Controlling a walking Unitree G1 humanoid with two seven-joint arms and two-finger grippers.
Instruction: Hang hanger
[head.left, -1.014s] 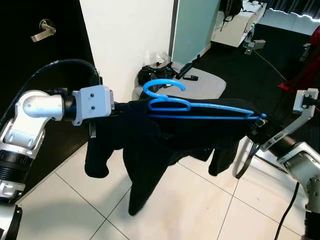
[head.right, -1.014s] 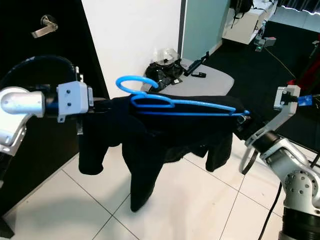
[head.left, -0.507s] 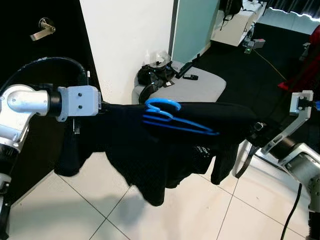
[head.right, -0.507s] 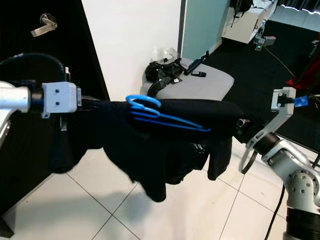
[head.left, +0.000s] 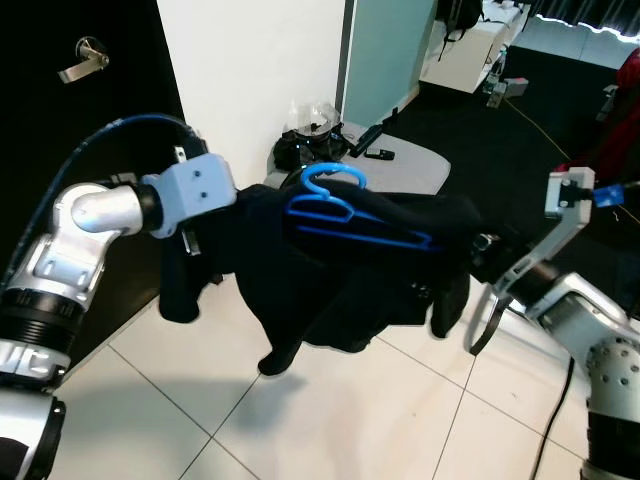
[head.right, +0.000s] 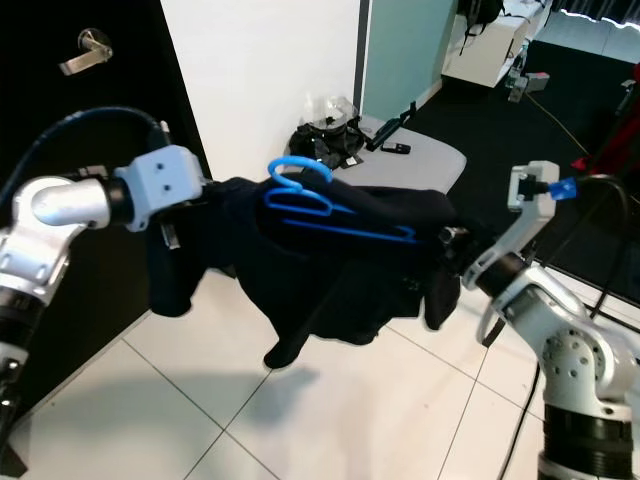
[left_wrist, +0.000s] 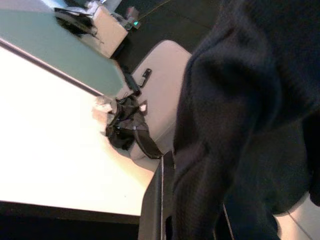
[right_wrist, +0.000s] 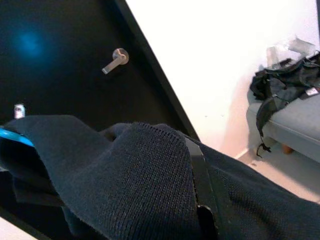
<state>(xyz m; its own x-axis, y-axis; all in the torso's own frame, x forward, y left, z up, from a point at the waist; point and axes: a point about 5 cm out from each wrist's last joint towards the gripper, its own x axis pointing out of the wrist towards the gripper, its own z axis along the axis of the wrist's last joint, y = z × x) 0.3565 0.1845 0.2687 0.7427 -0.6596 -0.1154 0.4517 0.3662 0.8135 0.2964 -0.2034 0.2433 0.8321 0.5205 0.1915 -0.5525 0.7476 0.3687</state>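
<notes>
Now bunched closer than before, the black garment (head.left: 340, 275) and blue hanger (head.left: 345, 210) hide both end effectors' grip.

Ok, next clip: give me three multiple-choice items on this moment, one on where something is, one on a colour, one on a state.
1. Where is the hanger?
A. on the floor tiles
B. on top of the black garment, between the two arms
C. on the door handle

2. What colour is the hanger?
A. blue
B. white
C. red

3. What state is the black garment in?
A. folded flat on the bench
B. spread on the floor
C. held up off the floor, its ends drooping

Key: 1 B, the hanger lies across the cloth that spans from the left hand to the right hand. 2 A, its hook and bars are bright blue against the black cloth. 3 C, the cloth hangs above the white floor tiles, a sleeve dangling below, while the grey bench stands behind it.
</notes>
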